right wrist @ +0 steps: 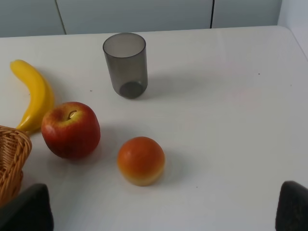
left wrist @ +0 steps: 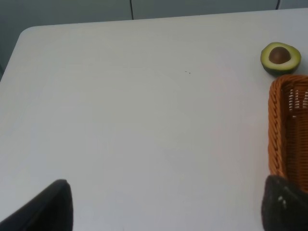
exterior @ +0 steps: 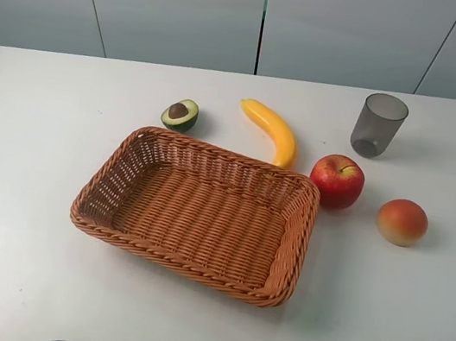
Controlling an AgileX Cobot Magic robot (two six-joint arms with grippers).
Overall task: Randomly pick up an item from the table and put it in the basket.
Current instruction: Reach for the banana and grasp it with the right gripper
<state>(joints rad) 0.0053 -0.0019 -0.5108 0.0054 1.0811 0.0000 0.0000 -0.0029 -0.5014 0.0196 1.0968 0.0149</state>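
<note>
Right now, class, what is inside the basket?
Nothing: the basket shows only its bare woven floor. The banana lies outside, behind it on the table. The near rim hides the near wall's inner face.

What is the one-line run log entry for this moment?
phase: before grasp | banana: on table, by basket far rim | basket: empty | left pincer: open, empty | right pincer: open, empty

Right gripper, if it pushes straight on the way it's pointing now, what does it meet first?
Probably the orange-red round fruit, which lies just ahead of the right gripper, slightly off centre. The grey cup stands beyond it. Depth is hard to judge.
</note>
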